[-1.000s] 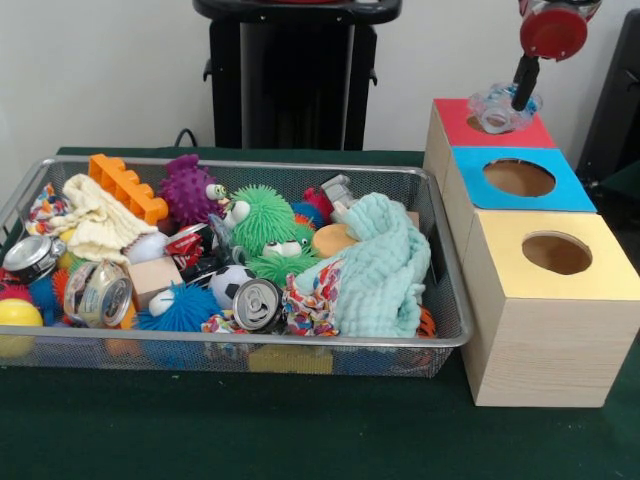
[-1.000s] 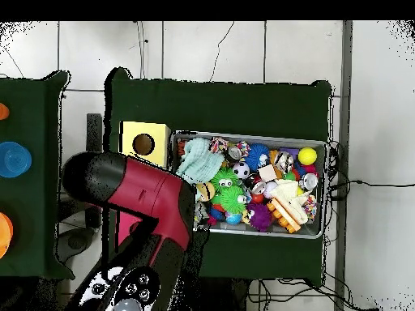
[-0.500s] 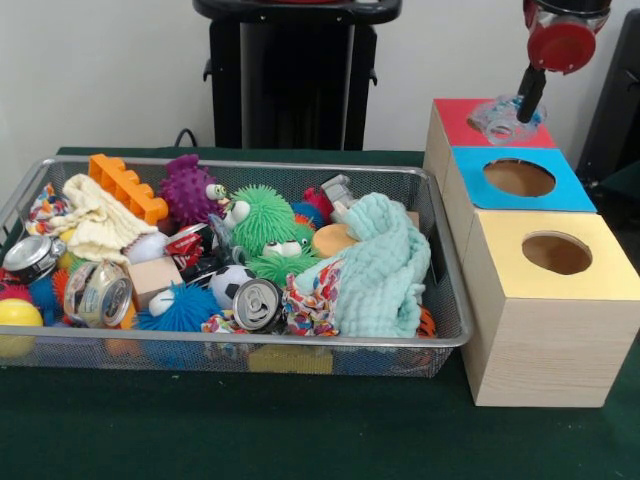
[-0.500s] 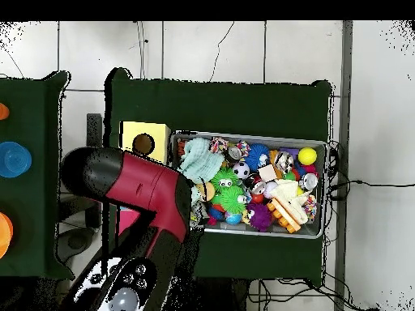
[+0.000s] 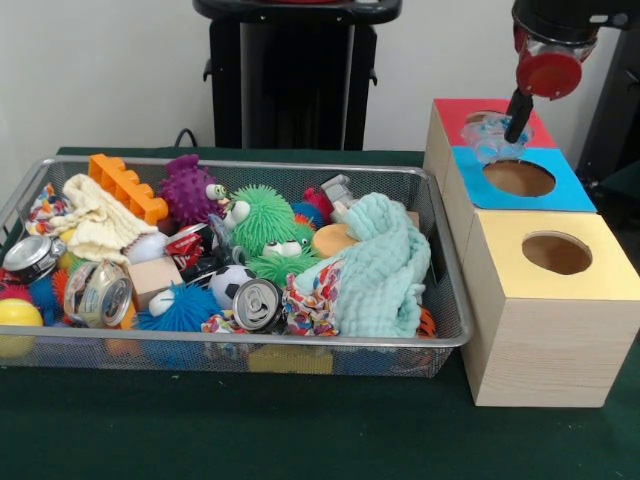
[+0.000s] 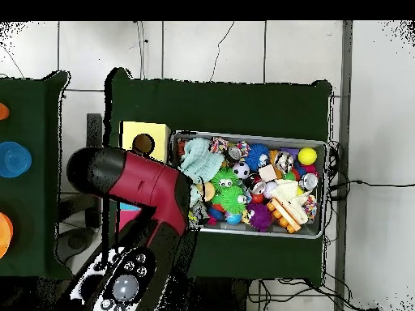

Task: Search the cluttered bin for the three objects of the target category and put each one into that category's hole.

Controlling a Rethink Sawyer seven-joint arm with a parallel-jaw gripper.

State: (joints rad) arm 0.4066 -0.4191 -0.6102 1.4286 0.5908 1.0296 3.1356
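gripper (image 5: 516,128): closed on clear bottle (image 5: 492,134), lower than half a second ago
bottle: over blue box, at its hole
change: carried back down
meaning: drop into hole looks imminent

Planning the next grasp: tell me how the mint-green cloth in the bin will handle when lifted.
The mint-green cloth lies crumpled in soft folds, so it is probably floppy and light. It drapes over neighbouring toys, so lifting it may drag them along.
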